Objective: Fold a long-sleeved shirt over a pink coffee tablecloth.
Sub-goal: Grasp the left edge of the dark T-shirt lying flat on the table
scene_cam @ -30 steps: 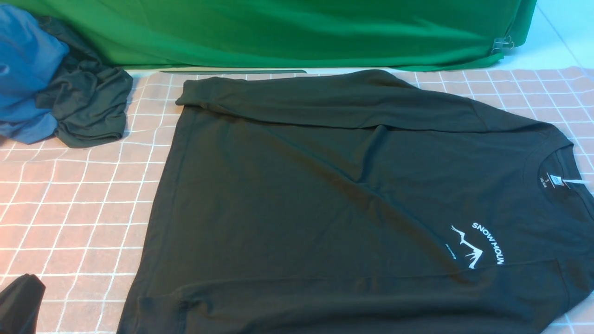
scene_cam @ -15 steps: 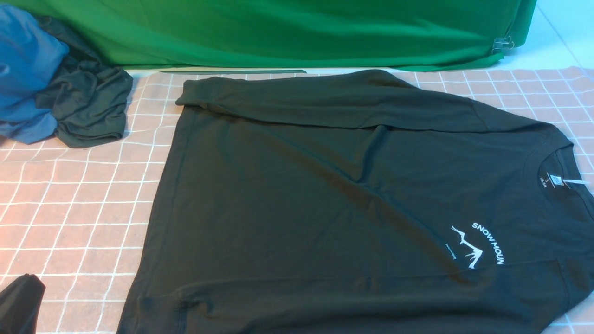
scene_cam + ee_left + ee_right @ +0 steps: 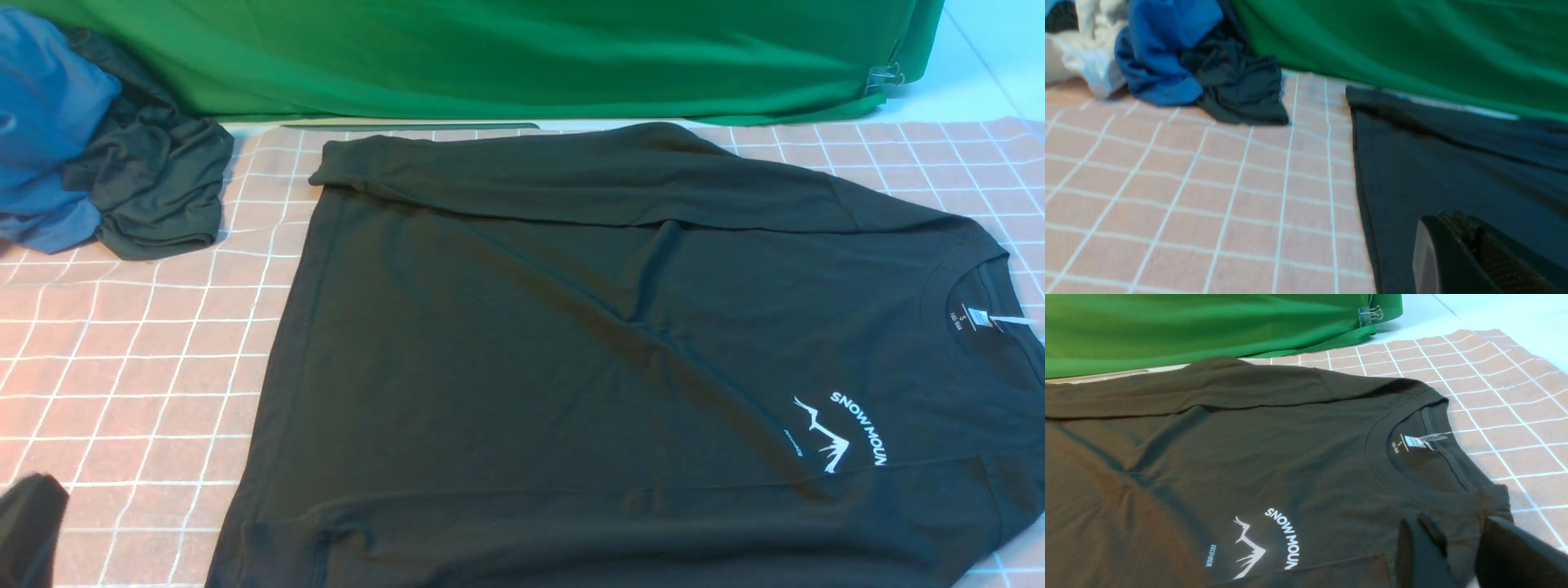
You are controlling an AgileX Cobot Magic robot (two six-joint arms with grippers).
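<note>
Risk sits at the shoulder: the long-sleeved shirt lies flat on the pink coffee tablecloth, collar right, and your right end effector hovers open there. Pinch too deep and the tablecloth lifts too. Your left end effector is closed, empty.

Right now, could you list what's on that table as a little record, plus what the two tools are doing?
shirt: black, long-sleeved, flat, collar toward robot's right
under it: pink gridded tablecloth
far left: dark garment bunched with blue cloth
behind: green backdrop
left tool: shut, at the near left
right tool: open, above the shoulder by the collar
</note>
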